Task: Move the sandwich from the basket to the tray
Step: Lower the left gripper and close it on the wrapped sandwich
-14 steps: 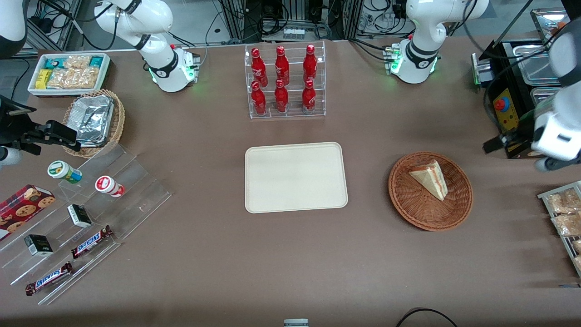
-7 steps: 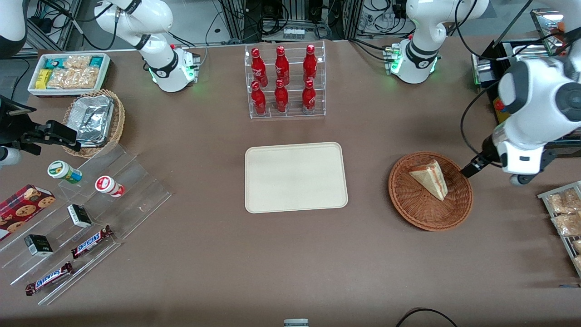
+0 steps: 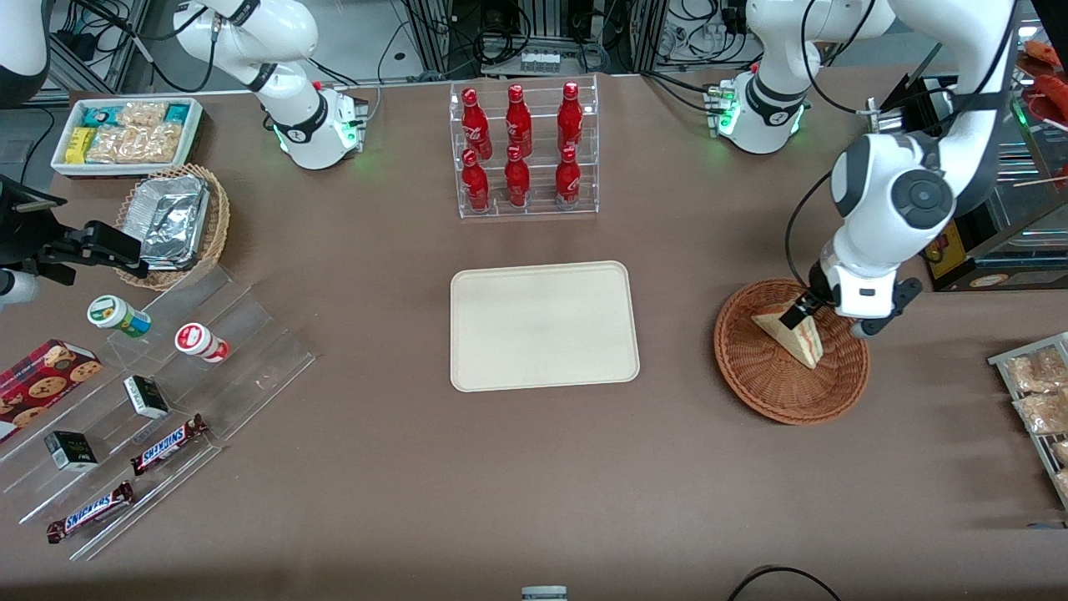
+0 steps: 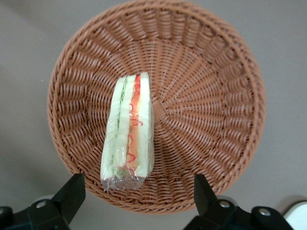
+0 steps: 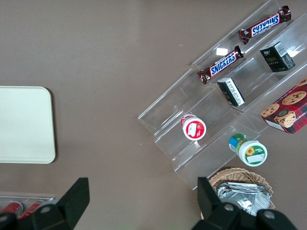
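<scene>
The sandwich (image 3: 799,340), a plastic-wrapped wedge with red and green filling, lies in the round reddish-brown wicker basket (image 3: 755,392) toward the working arm's end of the table. My left gripper (image 3: 822,323) hovers open above the basket's farther part, over the sandwich's end, holding nothing. From the wrist, the sandwich (image 4: 128,132) lies cut side up in the basket (image 4: 218,110), one end just ahead of the gripper (image 4: 138,195), whose dark fingers (image 4: 72,191) stand wide apart. The cream tray (image 3: 542,325) lies at the table's middle, also seen as the tray (image 5: 24,124).
A clear rack of red bottles (image 3: 521,150) stands farther from the camera than the tray. A wire rack of snack packets (image 3: 1039,392) sits at the working arm's table edge, next to the basket. A tan basket with foil container (image 3: 171,221) and stepped acrylic shelves (image 3: 158,401) lie toward the parked arm's end.
The left arm has swung in from the table's edge toward the middle and now hangs over the basket. Sandwich, basket and tray have not moved.
</scene>
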Controlling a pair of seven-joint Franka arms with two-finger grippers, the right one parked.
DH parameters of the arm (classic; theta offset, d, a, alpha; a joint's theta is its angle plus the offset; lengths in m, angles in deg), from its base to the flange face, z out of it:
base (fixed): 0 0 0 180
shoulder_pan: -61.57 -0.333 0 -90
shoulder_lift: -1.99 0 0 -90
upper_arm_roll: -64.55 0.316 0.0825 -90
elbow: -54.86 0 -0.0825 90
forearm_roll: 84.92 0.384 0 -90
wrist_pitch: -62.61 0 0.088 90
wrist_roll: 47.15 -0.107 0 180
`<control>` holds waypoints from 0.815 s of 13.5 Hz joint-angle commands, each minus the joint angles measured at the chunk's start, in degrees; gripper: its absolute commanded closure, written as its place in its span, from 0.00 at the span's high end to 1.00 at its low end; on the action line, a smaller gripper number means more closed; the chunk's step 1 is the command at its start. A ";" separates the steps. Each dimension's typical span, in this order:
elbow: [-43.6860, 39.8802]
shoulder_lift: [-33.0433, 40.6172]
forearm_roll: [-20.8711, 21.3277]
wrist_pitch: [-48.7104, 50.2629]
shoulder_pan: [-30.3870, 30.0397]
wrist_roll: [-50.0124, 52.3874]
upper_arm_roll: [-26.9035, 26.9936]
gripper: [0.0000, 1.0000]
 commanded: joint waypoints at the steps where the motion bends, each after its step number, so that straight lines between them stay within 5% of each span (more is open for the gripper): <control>1: 2.29 -0.79 1.20 -3.21 -0.10 1.05 0.43 1.00; 7: 3.61 -5.89 1.20 -10.07 -0.36 1.13 0.78 1.00; 8: 3.61 -6.59 1.20 -10.25 -0.45 1.13 0.78 0.94; 11: 3.60 -6.69 1.20 -10.25 -0.45 1.22 0.87 0.01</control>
